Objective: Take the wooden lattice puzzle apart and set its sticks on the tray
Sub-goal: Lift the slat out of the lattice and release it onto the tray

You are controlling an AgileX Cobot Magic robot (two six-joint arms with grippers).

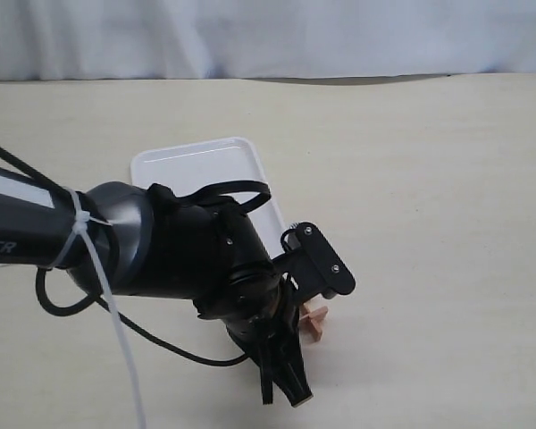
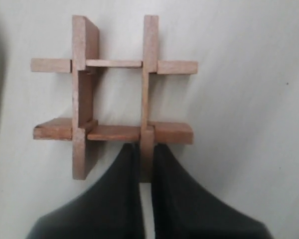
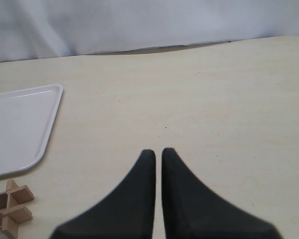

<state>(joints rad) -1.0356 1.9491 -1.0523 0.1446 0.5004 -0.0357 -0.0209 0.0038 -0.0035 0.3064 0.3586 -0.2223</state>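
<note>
The wooden lattice puzzle (image 2: 114, 132) is whole, the tray (image 3: 20, 124) shows nothing on it, and the left gripper (image 2: 146, 149) pinches the end of one stick (image 2: 150, 50).

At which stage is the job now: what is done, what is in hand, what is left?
Done: nothing yet; the wooden lattice puzzle is whole, its four sticks interlocked, and the visible part of the tray holds no stick. In hand: the left gripper seems to pinch the end of one stick; the right gripper is shut, empty. Left: pull out every stick and lay it on the tray.
</note>
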